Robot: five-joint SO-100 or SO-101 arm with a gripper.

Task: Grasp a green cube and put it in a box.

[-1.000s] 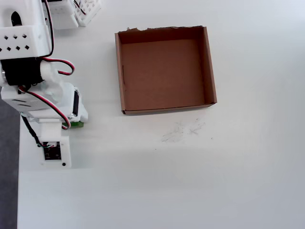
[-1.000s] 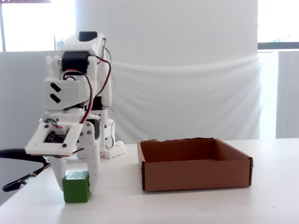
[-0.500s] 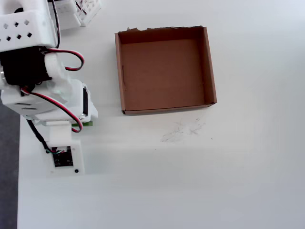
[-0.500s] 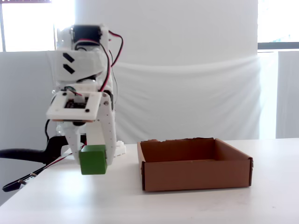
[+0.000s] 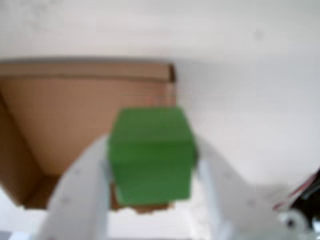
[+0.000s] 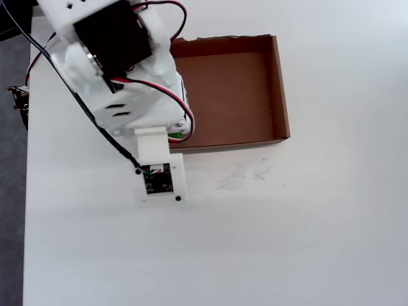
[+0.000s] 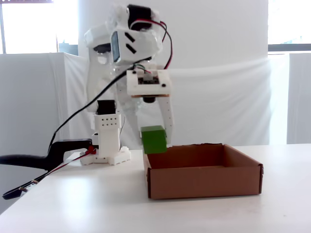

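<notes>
**Green cube held in the air at the box's edge**

Green and matte, the cube (image 5: 151, 155) sits clamped between the two white fingers (image 5: 82, 192) of the gripper (image 5: 150, 200), which press on its left and right faces in the wrist view. The picture there is soft, yet the contact on both sides is plain.

In the fixed view the cube (image 7: 154, 139) hangs below the gripper (image 7: 156, 143), lifted clear of the table (image 7: 97, 208) and just above the left wall of the box (image 7: 204, 180). Its lower edge is about level with the wall's top.

From overhead, only a sliver of the cube (image 6: 180, 134) peeks out beneath the arm (image 6: 127, 70), at the near-left corner of the box (image 6: 280, 89). The box floor beyond the gripper is bare brown cardboard, and its far edge is ragged.
</notes>
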